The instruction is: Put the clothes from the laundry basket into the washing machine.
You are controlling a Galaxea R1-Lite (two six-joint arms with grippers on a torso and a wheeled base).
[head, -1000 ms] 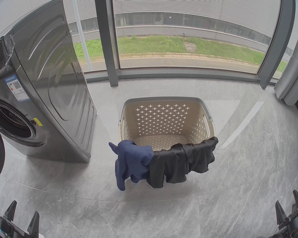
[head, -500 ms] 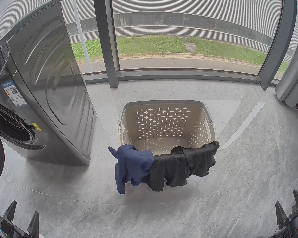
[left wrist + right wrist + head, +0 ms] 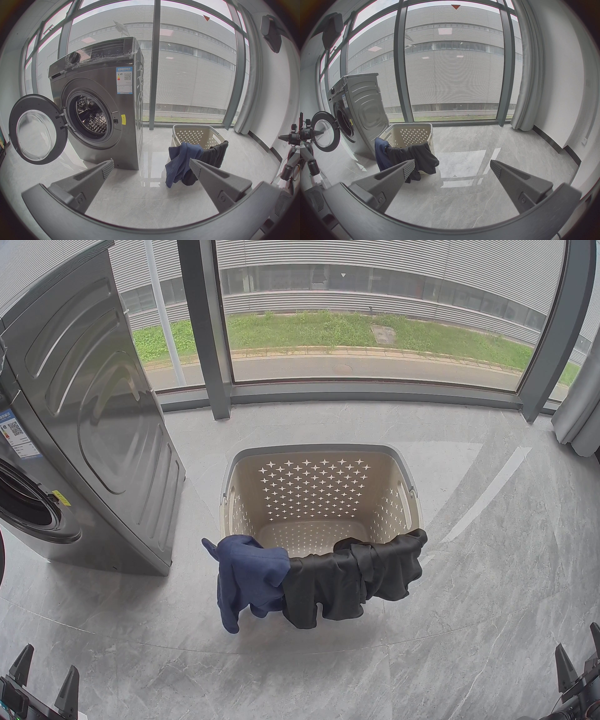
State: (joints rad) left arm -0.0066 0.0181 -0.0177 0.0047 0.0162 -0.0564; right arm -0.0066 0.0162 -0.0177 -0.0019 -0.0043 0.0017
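Blue garment (image 3: pixel 247 574) and black garment (image 3: pixel 350 577) hang over the near rim of the laundry basket (image 3: pixel 312 449), beside the washing machine (image 3: pixel 94 415). Both are probably soft, light and limp; pinch a bunched fold at the rim. Left gripper (image 3: pixel 151 164) and right gripper (image 3: pixel 452 165): spread, empty.
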